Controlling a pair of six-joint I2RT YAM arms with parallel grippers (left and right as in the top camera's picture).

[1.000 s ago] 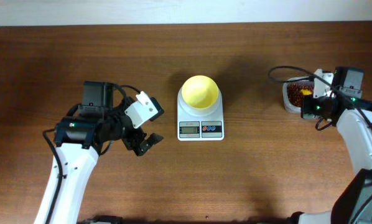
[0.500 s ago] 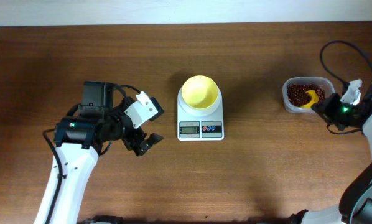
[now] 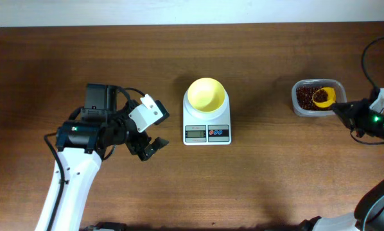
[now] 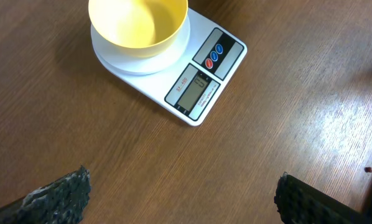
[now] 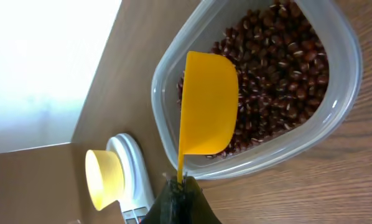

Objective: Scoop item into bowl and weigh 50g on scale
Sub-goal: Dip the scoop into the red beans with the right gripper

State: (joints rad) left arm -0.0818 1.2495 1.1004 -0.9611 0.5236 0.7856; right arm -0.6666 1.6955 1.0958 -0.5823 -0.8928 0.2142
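The pale yellow bowl point(image 3: 206, 95) stands empty on the white scale point(image 3: 207, 122) at mid-table; both also show in the left wrist view, bowl point(image 4: 138, 26) on scale point(image 4: 204, 81). Small dark red-brown beans point(image 5: 279, 68) fill a clear plastic tub point(image 3: 318, 97) at the far right. My right gripper point(image 3: 341, 110) is shut on the thin handle of an orange-yellow scoop point(image 5: 208, 106), whose cup hangs over the beans in the tub point(image 5: 335, 118). My left gripper point(image 3: 148, 149) hovers open over bare wood, left of the scale, with nothing between its fingers point(image 4: 58, 196).
The wooden table point(image 3: 269, 179) ends at a pale wall along the back. A black cable point(image 3: 368, 54) loops above the right arm near the table's right edge.
My right arm has swung a little to the right, turning the scoop with it; the scoop's cup now hangs over the tub's right half. The left arm has not moved.
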